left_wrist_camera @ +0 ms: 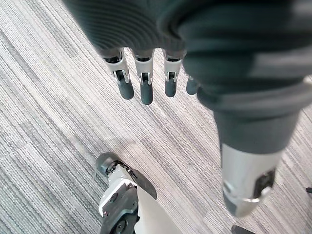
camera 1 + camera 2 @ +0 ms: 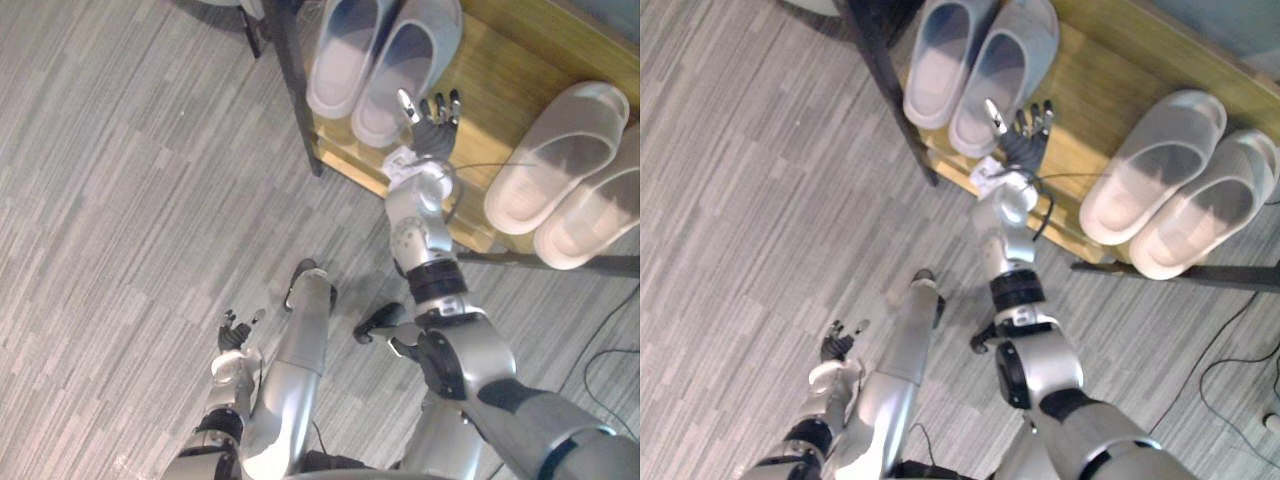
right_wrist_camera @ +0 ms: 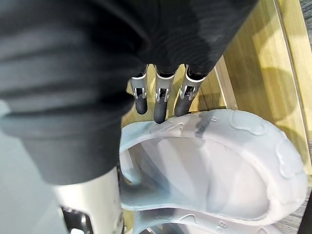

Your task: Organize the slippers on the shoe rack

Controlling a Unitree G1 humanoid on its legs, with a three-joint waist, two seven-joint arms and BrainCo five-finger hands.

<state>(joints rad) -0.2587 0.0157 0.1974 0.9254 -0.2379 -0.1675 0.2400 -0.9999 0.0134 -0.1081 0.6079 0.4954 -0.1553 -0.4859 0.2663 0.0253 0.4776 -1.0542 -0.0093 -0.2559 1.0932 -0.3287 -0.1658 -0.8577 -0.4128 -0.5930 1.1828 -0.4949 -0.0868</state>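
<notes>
A pair of grey-blue slippers [image 2: 345, 55] [image 2: 405, 65] lies side by side at the left end of the wooden shoe rack [image 2: 495, 85]. A pale pink pair [image 2: 558, 155] [image 2: 600, 215] lies at the rack's right end. My right hand [image 2: 432, 122] reaches over the rack's front edge, open, its straight fingers [image 3: 160, 105] right at the rim of the nearer grey-blue slipper [image 3: 219, 165]; whether they touch it is unclear. My left hand [image 2: 236, 334] hangs low over the floor, open, with fingers [image 1: 145, 87] relaxed and nothing in it.
The rack's black frame post [image 2: 292, 90] runs along its left side, and a black bar [image 2: 560, 262] crosses below the pink pair. Bare wood shows between the two pairs. Grey striped floor [image 2: 130, 200] spreads to the left.
</notes>
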